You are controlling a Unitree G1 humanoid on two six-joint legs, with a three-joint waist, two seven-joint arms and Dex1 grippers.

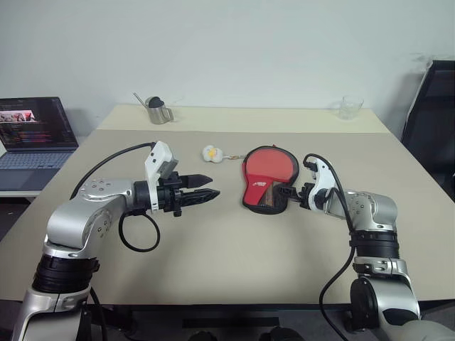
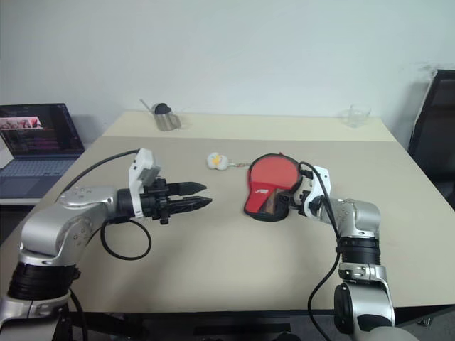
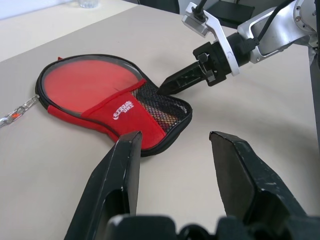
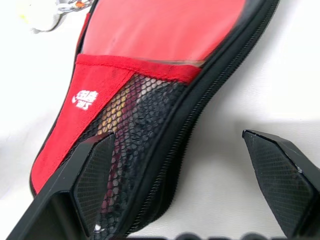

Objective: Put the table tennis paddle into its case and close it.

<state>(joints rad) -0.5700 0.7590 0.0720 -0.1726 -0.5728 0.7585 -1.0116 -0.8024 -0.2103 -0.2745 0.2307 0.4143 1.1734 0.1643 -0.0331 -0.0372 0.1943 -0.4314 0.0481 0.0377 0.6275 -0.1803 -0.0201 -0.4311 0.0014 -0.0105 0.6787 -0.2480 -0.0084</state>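
Note:
The case lies flat near the table's middle, red face up, with its narrow end toward me. The table tennis paddle is inside: its red face shows through the clear window and its handle behind the black mesh pocket. My right gripper is open at the case's narrow end, one finger over the mesh and the other above the bare table beside the zip edge. My left gripper hovers to the left of the case, pointing at it, open and empty.
A white keychain charm lies just left of the case's round end. A metal cup and a glass stand at the table's far edge. A laptop sits off to the left and a black chair to the right.

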